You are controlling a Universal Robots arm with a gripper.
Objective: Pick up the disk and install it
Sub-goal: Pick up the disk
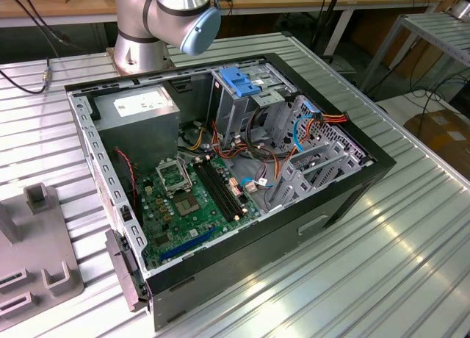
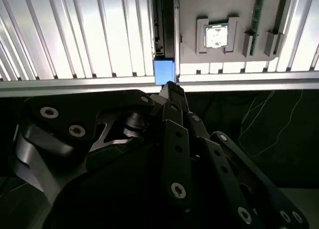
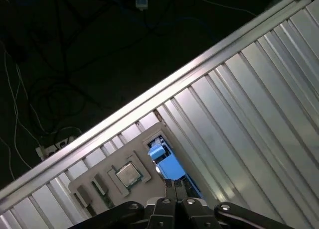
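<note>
1. Pick step, approach: my gripper (image 3: 175,181) is empty, claw pressed together.
2. The disk (image 3: 167,164) stands on edge in the grey fixture tray (image 3: 89,184), just past the tips.
3. I judge a grasp needs the claw spread to straddle it.

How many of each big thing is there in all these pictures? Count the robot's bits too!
Robot arm: 1
Gripper: 1
Open computer case: 1
Green circuit board: 1
Grey power-supply box: 1
Blue latch: 1
Grey holder tray: 1
Disk: 1
Total: 8
</note>
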